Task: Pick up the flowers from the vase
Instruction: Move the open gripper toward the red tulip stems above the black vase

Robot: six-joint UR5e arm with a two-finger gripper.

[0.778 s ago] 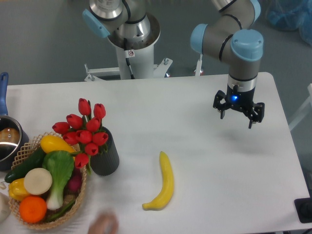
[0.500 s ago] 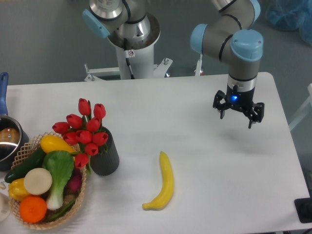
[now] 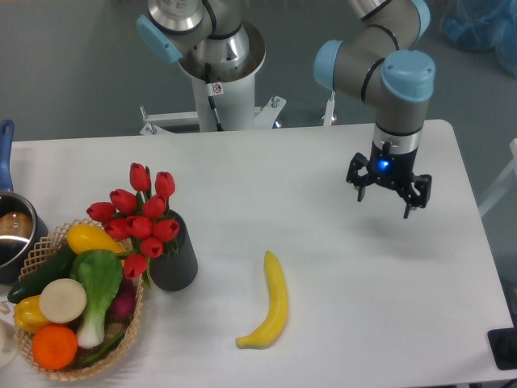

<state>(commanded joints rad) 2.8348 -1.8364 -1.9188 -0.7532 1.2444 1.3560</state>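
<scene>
The flowers (image 3: 140,215), a bunch of red tulip buds, stand in the dark ribbed vase (image 3: 174,260) at the left of the white table, next to the basket. My gripper (image 3: 384,197) hangs open and empty above the right part of the table, far to the right of the vase, fingers pointing down.
A wicker basket (image 3: 129,335) with several vegetables and an orange touches the vase's left side. A yellow banana (image 3: 271,301) lies at front centre. A steel pot with a blue handle (image 3: 6,153) sits at the left edge. A second robot base (image 3: 214,77) stands behind the table.
My gripper has shifted slightly left. A blurred hand at the front edge near the basket has left the view.
</scene>
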